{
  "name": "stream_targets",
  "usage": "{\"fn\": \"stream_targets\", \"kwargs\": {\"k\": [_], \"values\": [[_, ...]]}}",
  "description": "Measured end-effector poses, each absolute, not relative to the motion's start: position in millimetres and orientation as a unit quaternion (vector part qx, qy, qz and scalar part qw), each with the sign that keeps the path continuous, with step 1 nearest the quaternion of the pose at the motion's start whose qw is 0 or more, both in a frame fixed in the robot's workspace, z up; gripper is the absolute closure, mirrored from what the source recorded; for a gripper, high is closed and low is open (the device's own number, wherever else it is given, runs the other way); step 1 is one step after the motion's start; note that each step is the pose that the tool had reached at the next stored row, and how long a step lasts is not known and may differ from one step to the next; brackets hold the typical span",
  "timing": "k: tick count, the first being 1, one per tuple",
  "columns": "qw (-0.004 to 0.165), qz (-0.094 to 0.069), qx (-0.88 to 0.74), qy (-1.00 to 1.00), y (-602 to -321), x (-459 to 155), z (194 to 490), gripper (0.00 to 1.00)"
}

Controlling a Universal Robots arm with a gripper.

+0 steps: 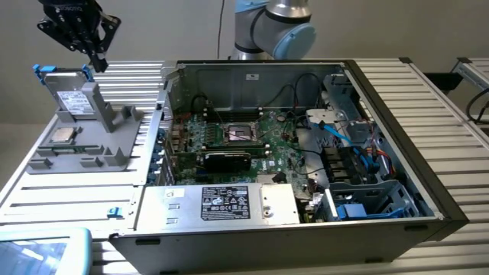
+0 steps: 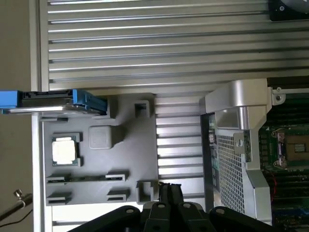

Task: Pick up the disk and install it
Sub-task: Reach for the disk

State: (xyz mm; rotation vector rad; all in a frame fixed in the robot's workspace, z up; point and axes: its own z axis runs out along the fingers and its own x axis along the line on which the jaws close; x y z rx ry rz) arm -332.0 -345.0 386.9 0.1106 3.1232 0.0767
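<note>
Gripper (image 1: 98, 63) (image 2: 169, 192) hangs above holder (image 1: 107, 114) (image 2: 135, 145), fingers pressed together, nothing held, clear of disk. Disk (image 1: 67, 94) (image 2: 53, 102) stands upright in holder's end slot. Chip (image 1: 63, 136) (image 2: 64, 151) flat on holder. Case (image 1: 397, 172) beside holder.

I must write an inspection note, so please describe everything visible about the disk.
The disk is a flat silver-grey metal drive with a white label, framed by a blue plastic carrier. It stands on edge, leaning back, in a grey holder at the exterior view's left, outside the computer case. Nothing grips it.
</note>
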Motion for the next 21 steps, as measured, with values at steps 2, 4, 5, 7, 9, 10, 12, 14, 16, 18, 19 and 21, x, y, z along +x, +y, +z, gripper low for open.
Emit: {"fn": "stream_targets", "kwargs": {"k": [2, 4, 5, 7, 9, 10, 12, 14, 16, 18, 19, 21], "values": [[0.008, 0.025, 0.035, 0.999, -343.5, -340.5, 386.7, 0.89], [0.007, 0.026, 0.035, 0.999, -342.0, -348.7, 386.6, 0.89], [0.007, 0.026, 0.035, 0.999, -341.2, -352.9, 386.4, 0.89], [0.007, 0.027, 0.036, 0.999, -339.5, -361.5, 386.2, 0.89], [0.007, 0.028, 0.036, 0.999, -337.9, -369.8, 386.0, 0.89], [0.007, 0.028, 0.035, 0.999, -337.1, -373.9, 385.9, 0.89], [0.006, 0.029, 0.036, 0.999, -335.4, -381.8, 385.7, 0.89], [0.006, 0.03, 0.036, 0.999, -333.5, -389.8, 385.4, 0.89], [0.006, 0.031, 0.036, 0.999, -331.7, -397.7, 385.1, 0.89], [0.006, 0.032, 0.036, 0.999, -330.0, -405.9, 384.8, 0.89], [0.006, 0.032, 0.036, 0.999, -329.2, -410.0, 384.7, 0.89], [0.005, 0.034, 0.036, 0.999, -327.4, -417.6, 384.5, 0.89]]}}
